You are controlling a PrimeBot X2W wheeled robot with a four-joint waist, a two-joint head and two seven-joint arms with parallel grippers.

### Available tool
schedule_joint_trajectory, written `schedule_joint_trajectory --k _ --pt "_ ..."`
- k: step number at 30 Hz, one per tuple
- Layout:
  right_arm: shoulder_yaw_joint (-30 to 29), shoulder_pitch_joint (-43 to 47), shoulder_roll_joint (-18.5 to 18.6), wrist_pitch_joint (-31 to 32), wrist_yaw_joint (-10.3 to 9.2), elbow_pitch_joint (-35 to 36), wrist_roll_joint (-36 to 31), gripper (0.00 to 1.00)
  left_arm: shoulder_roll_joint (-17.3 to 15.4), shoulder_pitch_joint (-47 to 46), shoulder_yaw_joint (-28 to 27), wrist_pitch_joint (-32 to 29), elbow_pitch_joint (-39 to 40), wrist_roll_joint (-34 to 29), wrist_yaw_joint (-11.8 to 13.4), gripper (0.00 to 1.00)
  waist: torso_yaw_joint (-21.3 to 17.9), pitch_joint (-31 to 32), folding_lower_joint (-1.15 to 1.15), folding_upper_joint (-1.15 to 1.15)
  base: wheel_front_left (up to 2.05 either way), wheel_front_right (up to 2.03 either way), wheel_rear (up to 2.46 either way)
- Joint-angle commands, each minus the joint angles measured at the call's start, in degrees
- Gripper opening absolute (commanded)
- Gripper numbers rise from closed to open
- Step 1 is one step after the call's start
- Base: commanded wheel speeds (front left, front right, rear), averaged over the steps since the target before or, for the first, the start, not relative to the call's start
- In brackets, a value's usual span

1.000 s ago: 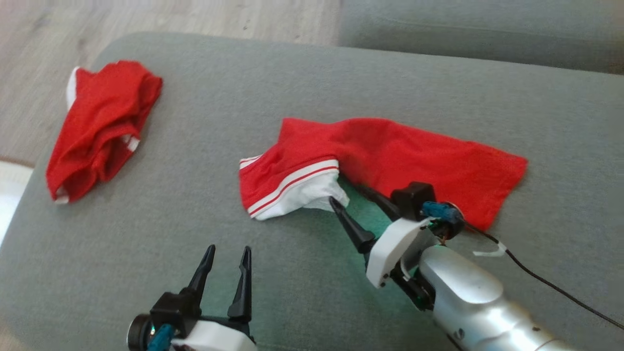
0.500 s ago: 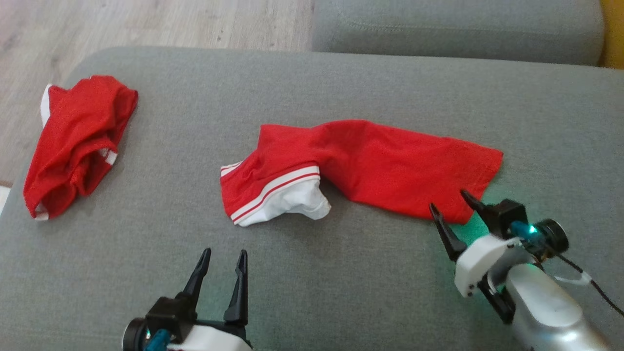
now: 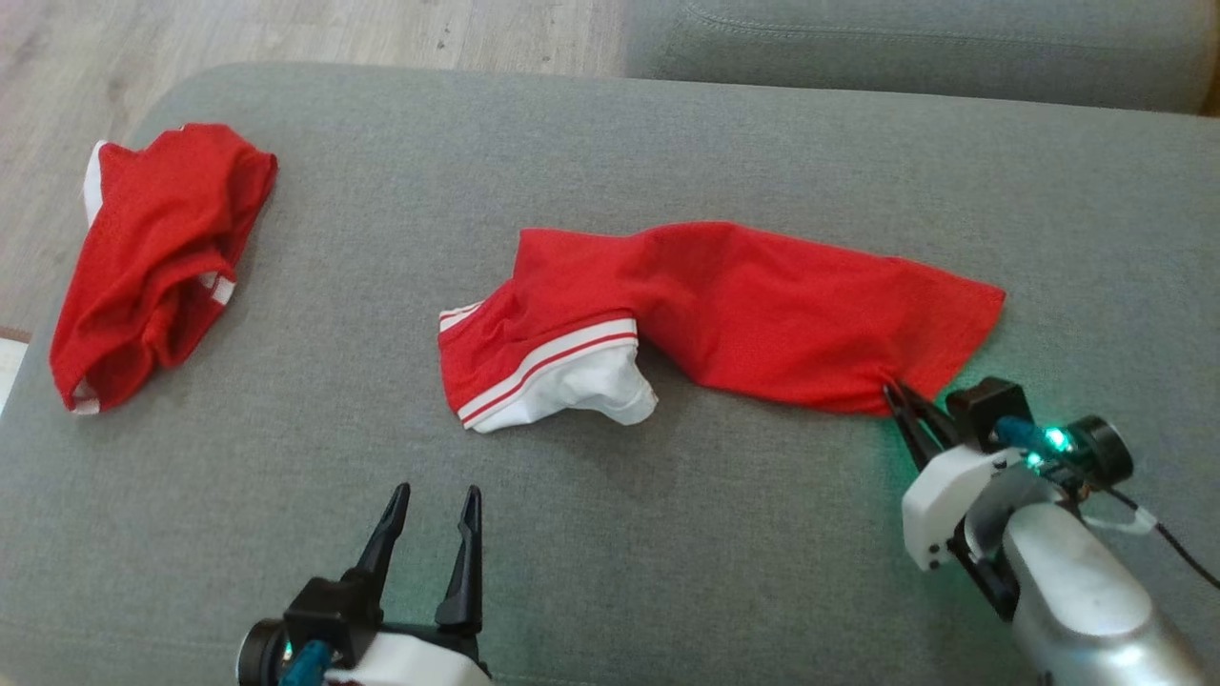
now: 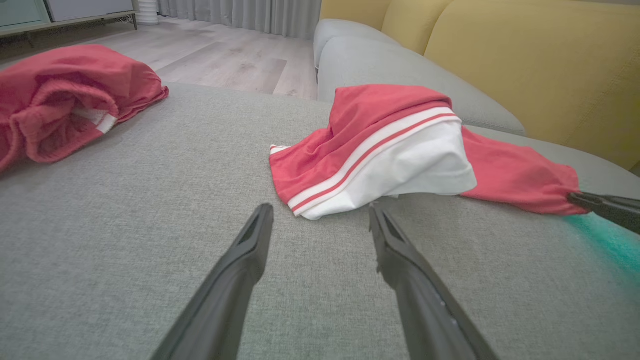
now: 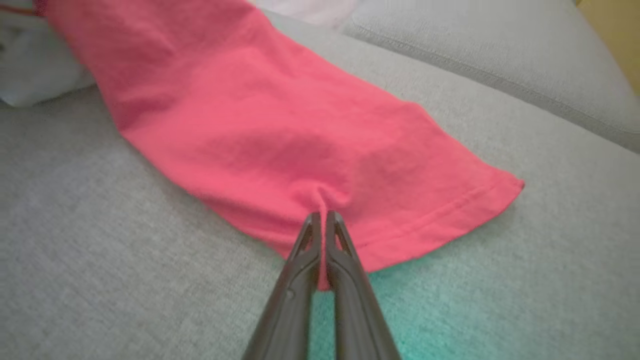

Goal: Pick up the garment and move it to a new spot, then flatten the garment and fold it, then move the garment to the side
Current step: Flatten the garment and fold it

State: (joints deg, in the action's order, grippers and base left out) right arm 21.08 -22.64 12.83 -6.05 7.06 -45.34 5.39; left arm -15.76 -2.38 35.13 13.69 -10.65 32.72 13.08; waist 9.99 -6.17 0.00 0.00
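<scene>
The garment [image 3: 743,305] is red with a white, red-striped band at its left end; it lies stretched across the grey sofa cushion [image 3: 610,534]. My right gripper [image 3: 894,391] is shut on the garment's near right hem, and the right wrist view shows the red cloth [image 5: 280,135] puckered between the closed fingertips [image 5: 322,217]. My left gripper [image 3: 434,495] stands open near the cushion's front edge, apart from the cloth. In the left wrist view the white band [image 4: 400,160] lies just beyond the open fingers [image 4: 260,225].
A second red garment [image 3: 152,257] lies bunched at the cushion's far left edge. Wooden floor [image 3: 315,33] shows beyond it. Another grey cushion [image 3: 915,43] runs along the back, with yellow backrests [image 4: 525,55] behind. A black cable [image 3: 1182,562] trails from my right wrist.
My right gripper left the garment's white band, swung to its right end and closed on the near hem. The left gripper stayed open. The camera shifted slightly.
</scene>
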Motion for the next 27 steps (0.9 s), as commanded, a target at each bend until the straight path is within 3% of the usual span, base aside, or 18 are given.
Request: schedule_joint_trajectory --k 1,6,11,22,27 --pt "-0.3 0.1 -0.4 -0.5 0.43 2.9 0.0 0.0 -1.0 -2.7 -2.4 0.6 1.4 0.3 0.3 1.0 -0.4 0.3 0.0 0.0 0.0 0.0 0.0" --pt "-2.9 0.7 0.2 -0.5 0.43 9.4 0.9 0.0 -1.1 -2.1 -2.5 0.7 1.4 0.4 0.5 1.0 -1.9 1.6 0.0 0.0 0.0 0.0 0.0" --pt "-4.4 2.9 2.3 2.8 0.43 21.5 3.0 0.0 -1.1 -1.3 -2.6 0.7 1.6 0.7 0.8 1.0 -3.5 3.3 0.0 0.0 0.0 0.0 0.0" --pt "-10.8 12.7 6.8 17.1 0.43 52.1 4.4 0.0 -1.2 -0.3 -2.9 0.9 2.3 1.0 1.0 1.0 -4.4 5.0 0.0 0.0 0.0 0.0 0.0" --pt "-13.7 13.7 7.4 24.5 0.43 58.2 5.3 0.0 -1.1 -1.0 -2.9 1.0 2.8 0.7 0.7 1.0 -3.0 3.5 0.0 0.0 0.0 0.0 0.0"
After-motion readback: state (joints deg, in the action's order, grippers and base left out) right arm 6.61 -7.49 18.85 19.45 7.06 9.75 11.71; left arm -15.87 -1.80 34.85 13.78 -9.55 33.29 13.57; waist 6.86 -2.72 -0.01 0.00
